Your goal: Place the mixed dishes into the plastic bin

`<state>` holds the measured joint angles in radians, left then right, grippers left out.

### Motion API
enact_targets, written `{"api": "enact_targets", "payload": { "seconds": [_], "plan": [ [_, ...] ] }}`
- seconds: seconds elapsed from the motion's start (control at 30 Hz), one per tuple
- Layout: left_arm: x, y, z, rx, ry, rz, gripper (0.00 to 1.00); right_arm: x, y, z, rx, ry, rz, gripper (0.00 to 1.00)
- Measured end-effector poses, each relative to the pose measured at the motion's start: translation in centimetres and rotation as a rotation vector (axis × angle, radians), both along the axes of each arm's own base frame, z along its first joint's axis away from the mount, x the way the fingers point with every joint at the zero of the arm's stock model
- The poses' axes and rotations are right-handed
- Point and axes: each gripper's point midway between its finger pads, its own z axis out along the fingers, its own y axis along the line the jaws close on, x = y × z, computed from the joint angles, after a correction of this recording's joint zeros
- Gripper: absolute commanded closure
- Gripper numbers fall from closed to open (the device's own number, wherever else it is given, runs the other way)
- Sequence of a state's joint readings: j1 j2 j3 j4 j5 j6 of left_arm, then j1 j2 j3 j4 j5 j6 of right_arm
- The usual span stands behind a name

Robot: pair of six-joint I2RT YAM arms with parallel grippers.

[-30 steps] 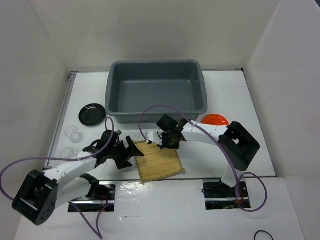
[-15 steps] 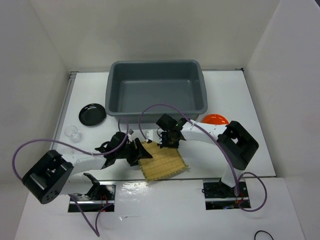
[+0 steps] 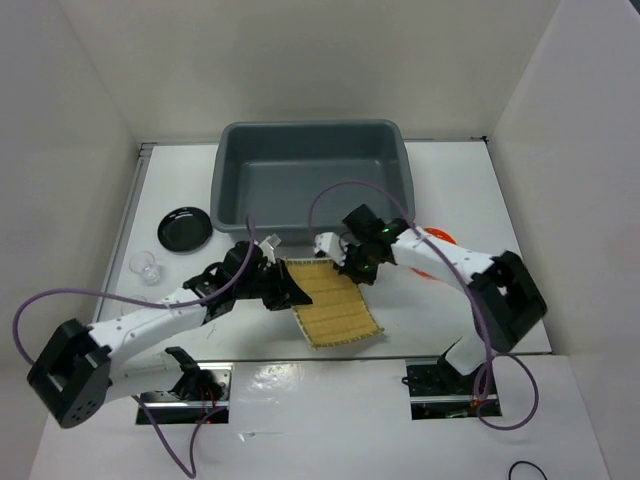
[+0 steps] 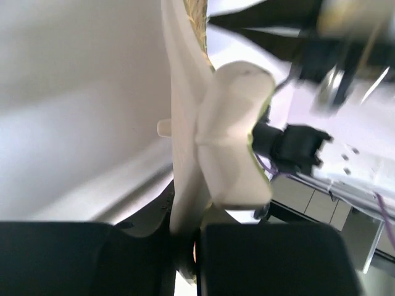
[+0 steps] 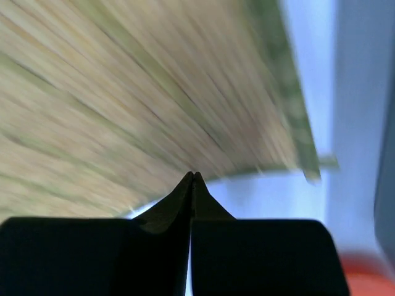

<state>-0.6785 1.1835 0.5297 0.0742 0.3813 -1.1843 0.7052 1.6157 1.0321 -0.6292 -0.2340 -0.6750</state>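
The left hand (image 3: 288,291) is clamping the left edge of the bamboo mat (image 3: 338,308), its black fingers (image 4: 234,142) closing narrowly on it. The right hand (image 3: 349,266) is pinching the mat's far edge, black fingertips pressing together. The mat is hanging tilted just in front of the plastic bin (image 3: 312,127), outside it. The orange plate (image 3: 440,238) is sitting on the tabletop (image 3: 480,200), partly behind the right arm. The black plate (image 3: 185,229) and 1 glass cup (image 3: 147,266) are sitting left of the bin.
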Motion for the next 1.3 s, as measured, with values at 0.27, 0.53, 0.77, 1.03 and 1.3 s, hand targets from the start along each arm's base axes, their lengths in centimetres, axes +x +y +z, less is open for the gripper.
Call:
{"api": "enact_targets", "payload": {
  "seconds": [0.27, 0.53, 0.77, 1.03, 1.3],
  "plan": [
    [-3.4, 1.9, 6.8, -0.066, -0.074, -0.055, 1.0, 1.0, -5.3, 15.9, 0.348, -0.329, -0.253, 1.0],
    [3.4, 0.7, 21.7, -0.167, -0.219, -0.123, 1.0, 0.1, -13.8, 25.0, 0.542, -0.764, -0.66, 0.92],
    [21.9, 0.1, 26.9, -0.123, -0.438, -0.163, 1.0, 1.3, -17.5, 18.7, 0.363, -0.734, -0.858, 0.82],
    [35.3, 1.6, 13.0, -0.053, -0.288, -0.145, 1.0, 1.7, -19.9, 19.7, 0.354, -0.804, -0.96, 0.81],
    [36.9, 3.0, -0.6, -0.08, 0.004, -0.12, 1.0, 2.3, -20.2, 19.2, 0.332, -0.795, -0.986, 0.79]
  ]
}}
